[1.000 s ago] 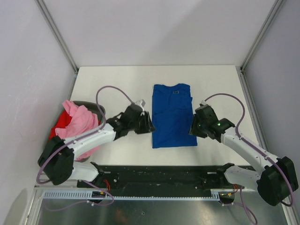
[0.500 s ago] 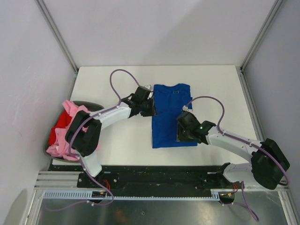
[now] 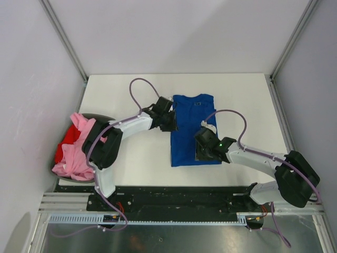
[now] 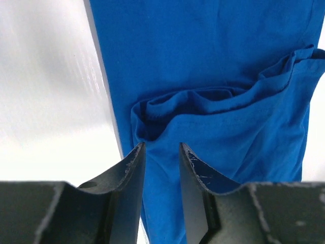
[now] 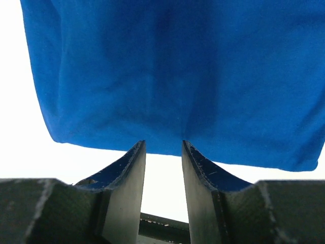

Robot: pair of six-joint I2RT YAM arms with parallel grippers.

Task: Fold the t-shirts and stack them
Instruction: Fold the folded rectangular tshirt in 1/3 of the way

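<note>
The royal blue t-shirt lies flat in a long narrow fold at the table's middle, collar at the far end. My left gripper is open at its left edge, fingertips over the folded-in sleeve; blue cloth shows between the open jaws in the left wrist view. My right gripper is open over the shirt's lower right part. In the right wrist view its tips sit just at the hem. The light pink t-shirt and the red one lie bunched at the left.
The pink and red shirts lie heaped in a dark bin at the table's left edge. White table all round the blue shirt. Grey walls with metal posts enclose the back and sides. A black rail runs along the near edge.
My left gripper has moved down and towards the collar end, from beside the shirt's lower left to its left edge at the sleeve. My right gripper has moved left from the shirt's right side onto its lower part.
</note>
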